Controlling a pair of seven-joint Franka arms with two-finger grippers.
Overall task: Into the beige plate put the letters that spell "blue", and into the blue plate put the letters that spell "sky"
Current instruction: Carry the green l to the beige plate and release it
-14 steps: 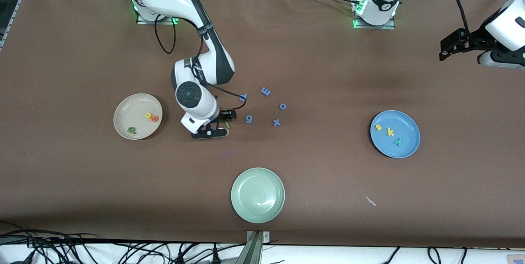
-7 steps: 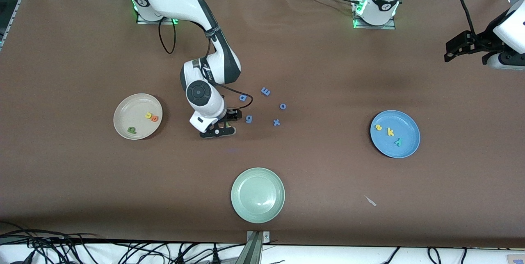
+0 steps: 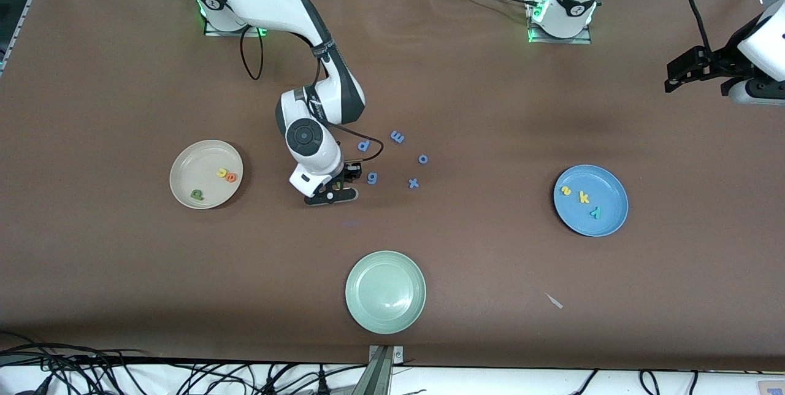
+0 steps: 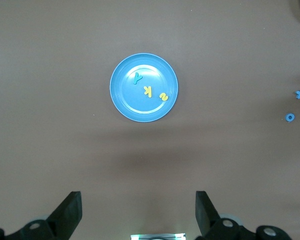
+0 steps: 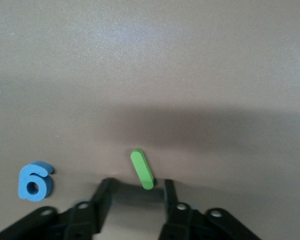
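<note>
The thin green "l" (image 5: 142,169) lies flat on the table, one end between my right gripper's (image 5: 136,196) fingertips. The jaws stand apart, with a gap on each side of the letter. In the front view that gripper (image 3: 336,187) is low at the table's middle. The beige plate (image 3: 184,186) holds the dark green "b" (image 3: 197,195), yellow "u" (image 3: 222,172) and orange "e" (image 3: 230,177). The blue plate (image 3: 608,223) holds the yellow "s" (image 3: 566,191), yellow "k" (image 3: 584,197) and teal "y" (image 3: 595,213). My left gripper (image 4: 137,212) waits open, high above the table at its own end.
Periwinkle letters lie beside the right gripper: "g" (image 3: 371,178) closest, then "p" (image 3: 363,146), "m" (image 3: 397,137), "o" (image 3: 422,159) and "x" (image 3: 414,183). A pale green plate (image 3: 385,292) sits nearer the camera. A small pale scrap (image 3: 554,301) lies toward the left arm's end.
My right gripper has slid toward the periwinkle letters, settled around the green "l", and its jaws have narrowed. The left arm shifted slightly, then held still.
</note>
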